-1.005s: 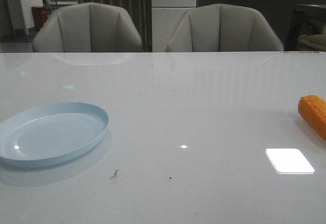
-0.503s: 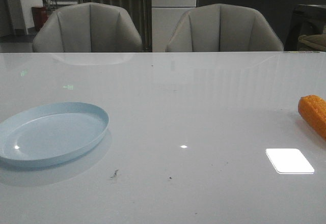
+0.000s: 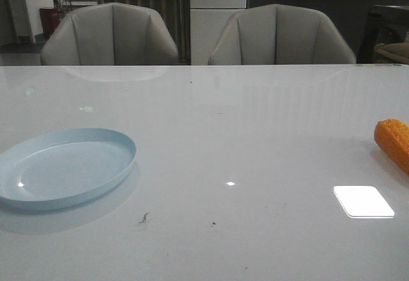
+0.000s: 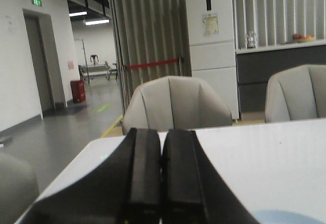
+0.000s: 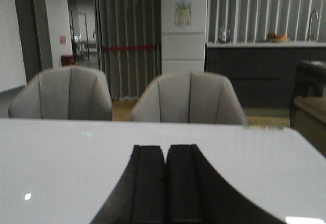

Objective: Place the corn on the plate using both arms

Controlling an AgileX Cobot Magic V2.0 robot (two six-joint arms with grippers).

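Starting nearest the robot: both wrist cams show the fingers pressed flat together with nothing between them, so the left gripper (image 4: 162, 175) and right gripper (image 5: 165, 183) are each closed on empty air, and neither shows up in the front view. Next out on the white table (image 3: 243, 134) sits the pale blue plate (image 3: 64, 169), near the left edge and bare. The corn (image 3: 394, 142) lies well apart from it, way over at the right edge, partly cut off by the frame. My guess on handling: it looks like glossy plastic, so probably light and stiff but a bit slippery, and tapered, so I'd pinch it across the thick middle where the bumpy kernel rows give some bite, rather than at the narrow tip. Past the table are two grey chairs (image 3: 108, 35). Compared with a second ago, basically nothing has moved; plate and corn sit in pretty much the same spots.
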